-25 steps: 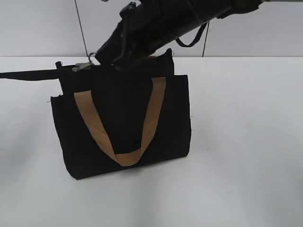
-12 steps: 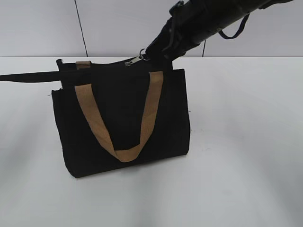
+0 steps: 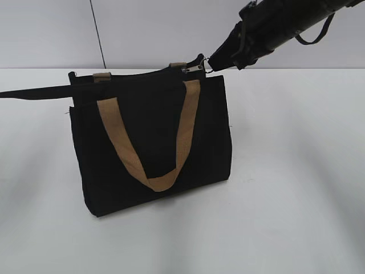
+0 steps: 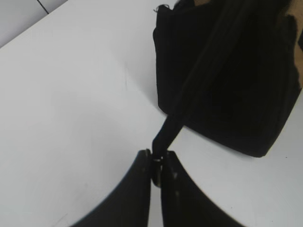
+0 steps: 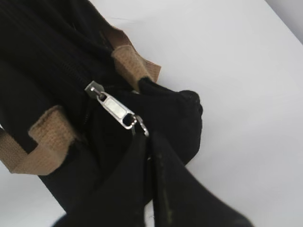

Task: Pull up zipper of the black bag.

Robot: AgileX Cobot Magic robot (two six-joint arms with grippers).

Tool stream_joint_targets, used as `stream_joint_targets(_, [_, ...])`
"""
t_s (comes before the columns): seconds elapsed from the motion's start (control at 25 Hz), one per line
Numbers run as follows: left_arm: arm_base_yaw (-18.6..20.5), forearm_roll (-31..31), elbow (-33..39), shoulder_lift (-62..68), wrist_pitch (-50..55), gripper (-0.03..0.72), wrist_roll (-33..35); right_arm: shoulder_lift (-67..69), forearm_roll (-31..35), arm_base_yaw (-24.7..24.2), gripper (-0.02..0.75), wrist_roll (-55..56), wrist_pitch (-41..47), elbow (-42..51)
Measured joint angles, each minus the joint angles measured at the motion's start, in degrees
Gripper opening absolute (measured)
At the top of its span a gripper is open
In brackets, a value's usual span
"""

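The black bag (image 3: 154, 142) stands upright on the white table, its tan handle (image 3: 154, 154) hanging down the front. The zipper runs along its top rim, with the silvery pull (image 3: 197, 67) at the right end. My right gripper (image 3: 212, 64) is shut on the pull's ring; the right wrist view shows the pull (image 5: 116, 109) just ahead of the closed fingers (image 5: 147, 142). My left gripper (image 4: 156, 163) is shut on the black strap (image 4: 189, 99) that runs taut from the bag's left end (image 3: 34, 91). The left gripper is out of the exterior view.
The white table (image 3: 296, 188) stretches around the bag, with a pale wall behind. A dark cable (image 3: 97, 34) hangs down the wall at the back left. My right arm (image 3: 274, 25) comes in from the upper right above the bag.
My right gripper has moved right along the bag's top rim, carrying the zipper pull from the left end to the right end. The bag has shifted slightly right.
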Motion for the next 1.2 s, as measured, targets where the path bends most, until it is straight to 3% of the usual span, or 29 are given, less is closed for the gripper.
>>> stream_joint_targets(0.32, [-0.07, -0.17, 0.0, 0.0, 0.0, 0.024, 0.0, -0.05, 0.21, -0.53, 0.006, 0.0, 2.51, 0.0])
stream_joint_targets(0.48, [0.11, -0.14, 0.0, 0.0, -0.7, 0.054, -0.05, -0.69, -1.6, -1.49, 0.165, 0.1, 2.14, 0.0])
stream_joint_targets(0.6, [0.11, -0.21, 0.0, 0.0, -0.83, 0.166, -0.05, -2.83, -2.27, -1.81, 0.309, 0.23, 1.88, 0.0])
stream_joint_targets(0.8, [0.17, -3.95, 0.0, 0.0, -1.18, 0.447, -1.23, -7.29, -2.27, -1.81, 0.352, 1.89, 1.88, 0.0])
stream_joint_targets(1.0, [0.17, -3.86, 0.0, 0.0, -1.91, 0.514, -9.35, -10.91, -6.85, -1.81, 0.358, 7.8, 1.88, 0.0])
stream_joint_targets(1.2, [0.17, 0.21, -0.19, 0.0, -5.38, 0.519, -26.0, -13.25, -20.26, -1.81, 0.359, 25.43, 2.06, 0.0])
